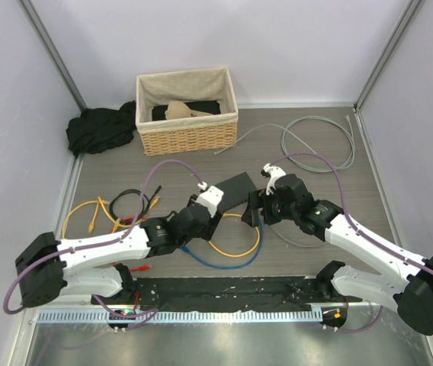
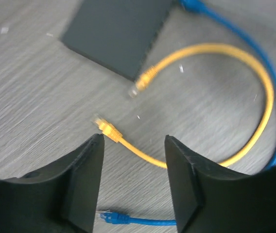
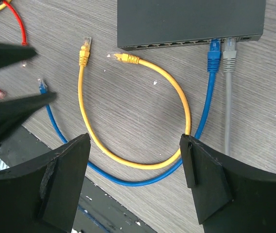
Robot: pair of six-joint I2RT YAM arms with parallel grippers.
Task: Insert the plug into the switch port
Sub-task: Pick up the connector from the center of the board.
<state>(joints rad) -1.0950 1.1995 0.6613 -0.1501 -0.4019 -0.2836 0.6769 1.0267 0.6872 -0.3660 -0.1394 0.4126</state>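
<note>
Black-fingered and released, the left gripper (image 2: 134, 145) hangs low over the wood-grain table (image 2: 26, 97), jaws apart and grasping nothing. Just ahead of its fingertips one yellow plug (image 2: 104, 126) lies loose on the table. The yellow cable (image 2: 254, 82) loops round to the second yellow plug (image 2: 141, 86), which lies just beside a corner of the switch (image 2: 118, 29) and is in no socket.

The right gripper (image 3: 134, 145) is also spread wide and empty. It hovers over the yellow loop and faces the switch's socket edge. There a blue cable (image 3: 214, 53) and a grey cable (image 3: 230, 51) sit plugged in side by side near one end of the row. The blue cable's free end (image 3: 42, 86) lies loose, and a red cable (image 3: 19, 24) runs beyond it.

The switch lies flat near the middle of the table, between the two grippers. A wicker basket (image 1: 187, 131) stands toward the far left corner with a black cloth (image 1: 98, 130) at the left edge beside it. A grey coil (image 1: 315, 141) lies toward the far right corner.
</note>
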